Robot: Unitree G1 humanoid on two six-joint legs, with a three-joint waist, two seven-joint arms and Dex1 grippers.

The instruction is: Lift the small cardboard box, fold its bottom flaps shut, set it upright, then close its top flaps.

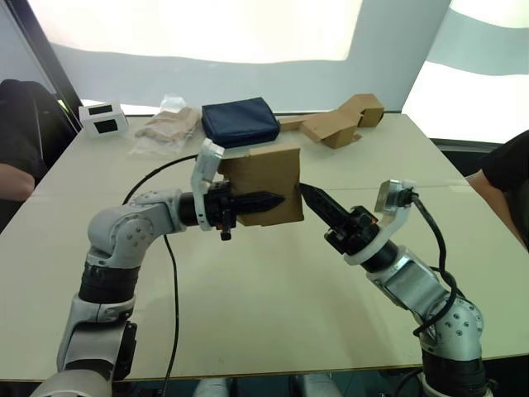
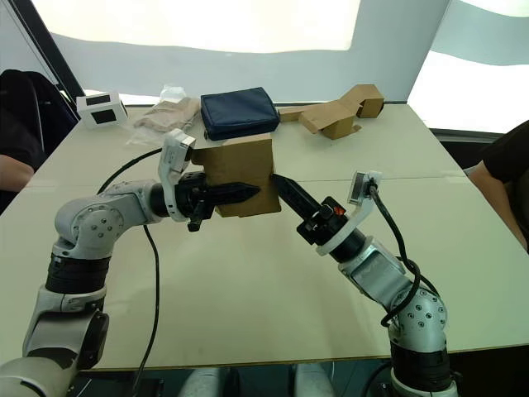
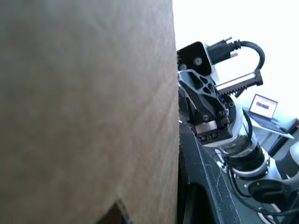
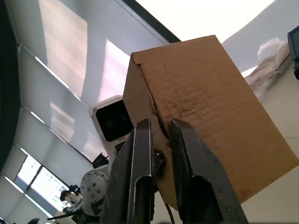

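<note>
table (image 1: 248, 314) bare beneath raised box (image 1: 269, 178) | clutter at far edge: pouch (image 1: 240, 121)

Small cardboard box (image 2: 238, 172) held above table (image 2: 248, 281) centre; left gripper (image 2: 248, 193) across its front, right gripper (image 2: 279, 184) touching its side.

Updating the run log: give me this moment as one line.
small cardboard box: lifted off table | left gripper: holding box | right gripper: tips at box edge, slightly apart
</note>
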